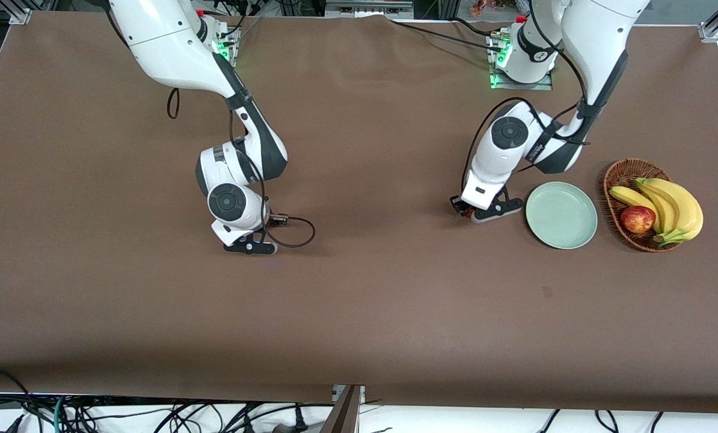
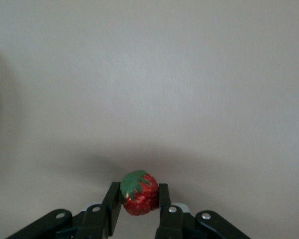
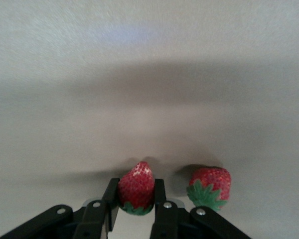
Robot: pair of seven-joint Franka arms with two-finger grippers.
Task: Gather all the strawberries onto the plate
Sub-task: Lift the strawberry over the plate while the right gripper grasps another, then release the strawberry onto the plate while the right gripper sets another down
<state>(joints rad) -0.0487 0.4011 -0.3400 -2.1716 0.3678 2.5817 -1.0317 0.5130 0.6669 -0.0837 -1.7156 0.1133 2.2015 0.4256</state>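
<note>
I had one small red strawberry with a green leafy top [image 2: 139, 193] pinched between the fingers of the left gripper [image 2: 139, 205], low at the brown table [image 1: 359, 313], just beside the round pale mint-green plate [image 1: 561, 215]. The right gripper [image 3: 135, 201] pinched a second red strawberry [image 3: 136, 187] toward the right arm's end of the table, and a third berry [image 3: 210, 187] lay free just beside it. I judged them light, perhaps soft and a little slippery, so a gentle hold across the body was best. The plate's rim was low, with open room all around; only the brown wicker basket of fruit [image 1: 619, 174] stood near it.
</note>
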